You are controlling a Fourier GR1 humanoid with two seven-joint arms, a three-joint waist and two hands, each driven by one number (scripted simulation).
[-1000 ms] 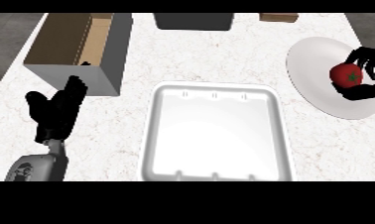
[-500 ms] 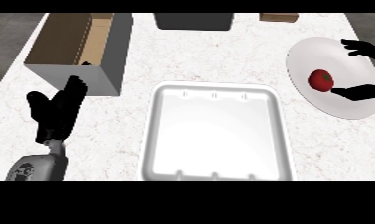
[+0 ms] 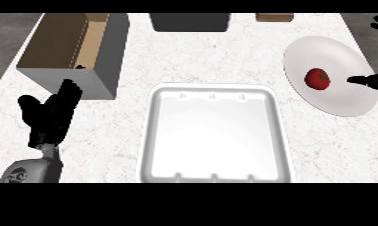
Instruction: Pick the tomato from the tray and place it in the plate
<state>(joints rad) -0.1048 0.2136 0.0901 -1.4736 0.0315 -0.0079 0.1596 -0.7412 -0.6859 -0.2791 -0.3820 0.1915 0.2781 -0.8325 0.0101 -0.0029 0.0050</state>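
Fingers of the right hand (image 3: 363, 79) have let go and pulled back, straight and empty, leaving the tomato (image 3: 317, 78) resting on the plate (image 3: 336, 105) at far right, so the placing looks done, while the left hand (image 3: 49, 117) rests open beside the white tray (image 3: 215, 170).

A faint reddish veining is seen across the white marbled stone counter top (image 3: 214, 60). Upon it, right of the plain white rectangular tray (image 3: 215, 176), a small glossy red round tomato (image 3: 317, 78) is shown against the white round plate (image 3: 325, 52). Left of the tray, a tan-lined grey open box (image 3: 66, 52) and the black left hand (image 3: 50, 117) are seen.
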